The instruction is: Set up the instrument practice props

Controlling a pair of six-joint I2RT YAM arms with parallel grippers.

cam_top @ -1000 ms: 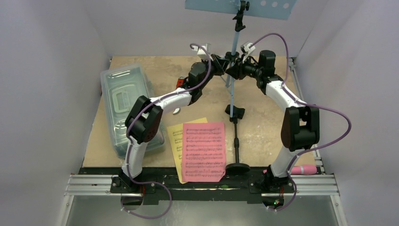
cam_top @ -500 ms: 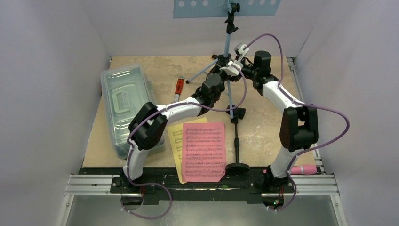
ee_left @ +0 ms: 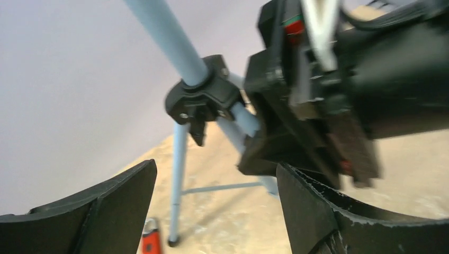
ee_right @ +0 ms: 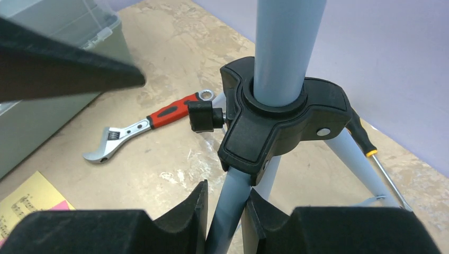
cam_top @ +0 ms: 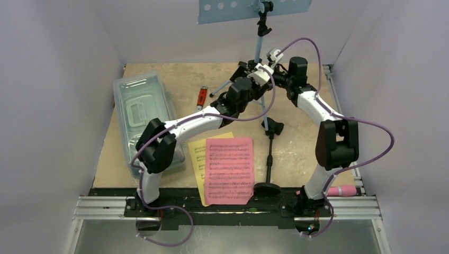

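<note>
Right hand clamped narrow on one tripod leg, steadying the music stand upright at the counter's far side; left hand spread wide beside its hub, gripping nothing.

The music stand is light blue. The pink sheet and yellow sheet carry black notes. The wrench handle is red.

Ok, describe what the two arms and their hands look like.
Both the left arm and the right arm have white tube-like links between bulky black joint housings. A purple cable loops loosely along each one. The left hand and right hand each have two matte black fingers with a rough, layered finish. A small white block sits at each wrist.
</note>
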